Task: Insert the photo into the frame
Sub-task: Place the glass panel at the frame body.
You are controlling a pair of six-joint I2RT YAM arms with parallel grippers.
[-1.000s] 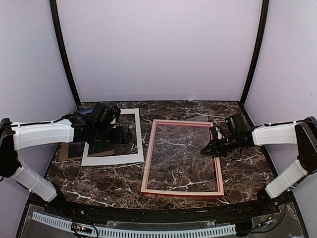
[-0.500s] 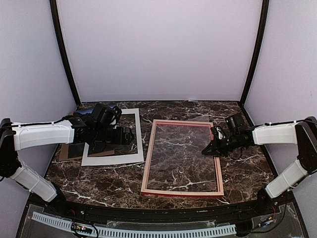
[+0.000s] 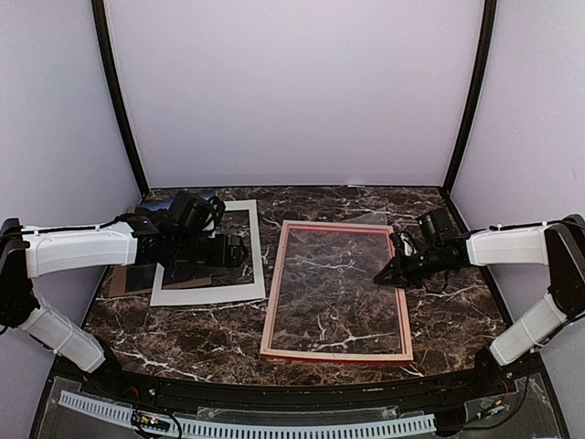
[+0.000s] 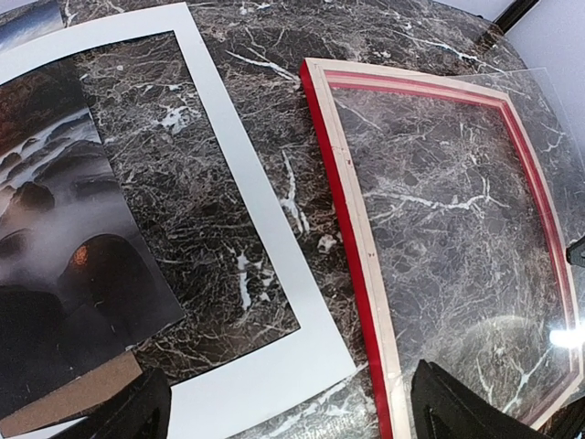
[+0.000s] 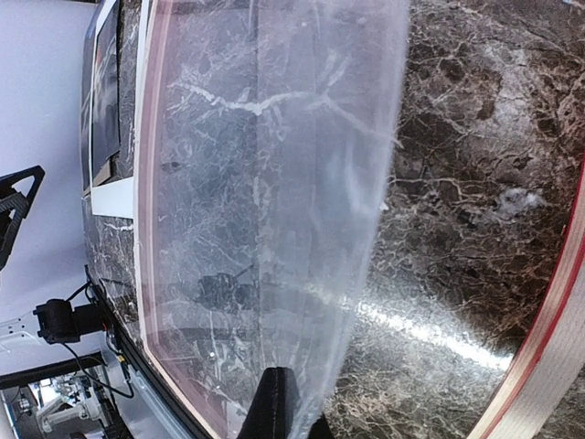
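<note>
Marble-patterned bench [image 3: 183, 338] is carrying everything. I am holding my left tool [image 3: 230, 249] spread wide above the white mat [image 4: 247, 274] on the bench's left side, gripping nothing. The photo [image 4: 55, 256] is lying flat there, showing through the mat's opening, with a brown backing board [image 4: 64, 402] peeking out at its edge. The frame [image 3: 334, 354] is lying flat just beside the mat, toward the bench's right, pale back up. My right tool [image 3: 384, 273] is sitting at the frame's right rail, pressed together on the edge of the clear sheet [image 5: 274, 183] that is stretching across the frame.
</note>
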